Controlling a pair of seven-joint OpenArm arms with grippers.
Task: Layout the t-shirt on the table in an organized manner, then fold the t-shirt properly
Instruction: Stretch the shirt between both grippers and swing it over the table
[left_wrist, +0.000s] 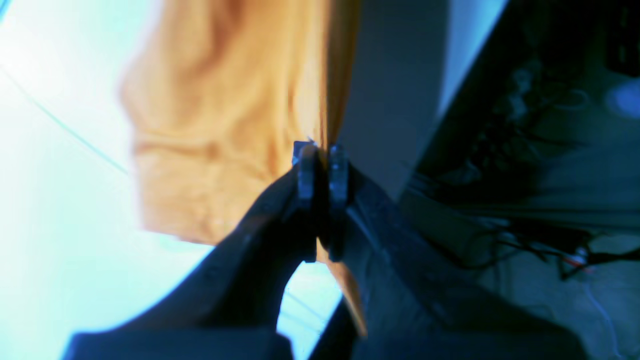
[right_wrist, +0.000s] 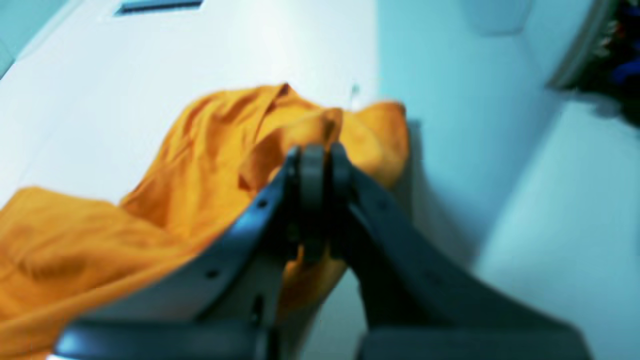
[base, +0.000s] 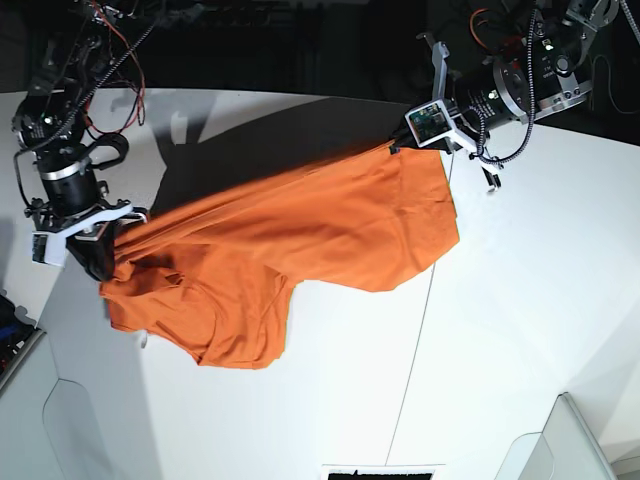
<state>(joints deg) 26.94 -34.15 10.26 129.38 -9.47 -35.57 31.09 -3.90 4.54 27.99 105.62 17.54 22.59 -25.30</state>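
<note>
The left tool (left_wrist: 322, 150) was clamped on a thin edge of the t-shirt (base: 290, 245), its two dark fingers (left_wrist: 306, 172) pressed nearly together with orange cloth running up from between them. In the base view that tool (base: 395, 146) sat at the far right corner of the garment, close to the back edge of the tabletop (base: 520, 330), with its arm reaching in from the upper right. The right tool (right_wrist: 319, 155) was likewise pinched shut on the t-shirt (right_wrist: 200, 170), a bunched fold of orange rising just behind its fingertips; in the base view it (base: 100, 262) held the opposite end of the cloth at the left side of the tabletop. Between the two grips the t-shirt stretched diagonally across the white surface, its upper edge pulled fairly taut from left to right, while the lower part sagged and lay wrinkled on the tabletop, with one lobe hanging toward the near side. A thin dark seam (base: 415, 340) ran across the tabletop beneath the right part of the cloth. From the left wrist view the t-shirt (left_wrist: 215, 125) looked blurred, and dark cables (left_wrist: 530, 240) lay beyond the tabletop's edge.
</note>
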